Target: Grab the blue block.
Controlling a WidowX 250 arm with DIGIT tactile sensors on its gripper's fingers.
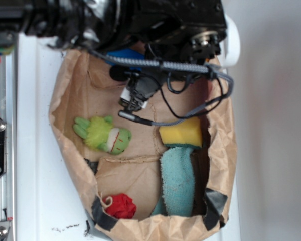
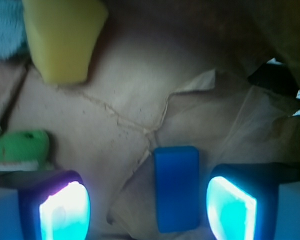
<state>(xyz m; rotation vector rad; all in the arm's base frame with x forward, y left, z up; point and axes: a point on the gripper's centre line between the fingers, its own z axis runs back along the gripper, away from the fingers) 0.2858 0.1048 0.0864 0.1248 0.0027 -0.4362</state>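
Glowing fingertips (image 2: 65, 210) of the hand (image 2: 147, 210) fill the bottom of the wrist view, one pad lit pale violet-white and the other (image 2: 231, 207) cyan, standing well apart with a wide gap between them, so the hand is spread open and grips nothing. Between the pads, nearer the cyan one, lies the blue block (image 2: 176, 189), flat on crumpled brown paper and touching neither pad.

Taking the blue block as the landmark in that view: the yellow sponge (image 2: 62, 37) sits far above it and to the left, a strip of teal cloth (image 2: 5, 27) shows beyond the sponge at the top left corner, and a green plush toy (image 2: 20, 150) lies to the block's left, just above the violet pad.

Only the exterior view shows the whole setting: a brown paper bag (image 1: 72, 85) folded open on a white desk (image 1: 35, 150), with the black arm (image 1: 155, 20) and its cables covering the upper end. There the blue block (image 1: 125, 54) is a small sliver under the arm, and the hand (image 1: 135, 98) hangs just below it; its fingers cannot be made out here. Below the block lie the green plush toy (image 1: 103, 134), the yellow sponge (image 1: 180, 133), the teal cloth (image 1: 179, 183) and a red crumpled thing (image 1: 121, 206) near the bag's lower rim, which the wrist view misses.
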